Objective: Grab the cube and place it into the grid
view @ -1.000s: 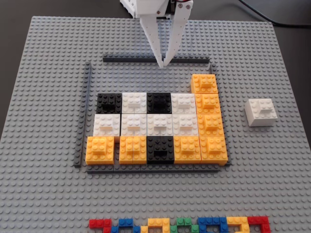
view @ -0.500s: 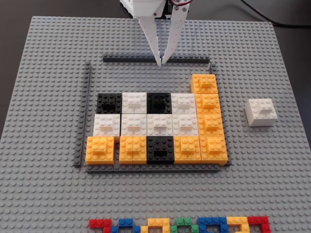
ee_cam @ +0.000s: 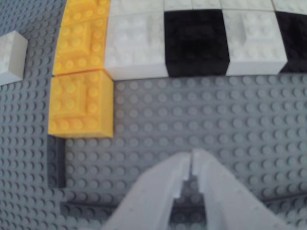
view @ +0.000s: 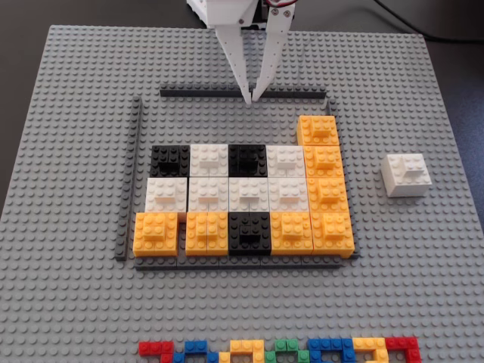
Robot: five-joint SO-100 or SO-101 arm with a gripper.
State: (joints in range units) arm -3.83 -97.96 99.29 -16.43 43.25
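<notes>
The cube (view: 405,175), a white studded block with a small raised piece, sits alone on the baseplate to the right of the grid in the fixed view; the wrist view shows the cube (ee_cam: 10,57) at its left edge. The grid (view: 246,198) of black, white and orange blocks lies mid-plate inside thin dark grey strips, and the wrist view shows its far rows (ee_cam: 192,43). My gripper (view: 250,100) hangs over the far dark strip, above the grid's bare top row, fingertips together and holding nothing. In the wrist view the gripper (ee_cam: 192,153) enters from the bottom, shut.
A large light grey studded baseplate (view: 68,151) carries everything. A row of small multicoloured bricks (view: 280,351) runs along its near edge. Dark strips (view: 133,178) frame the grid on the left, far and near sides. Dark table surrounds the plate.
The gripper has lifted or drawn back slightly toward the far strip since a second ago; its fingertips stay together. The cube and grid have not moved.
</notes>
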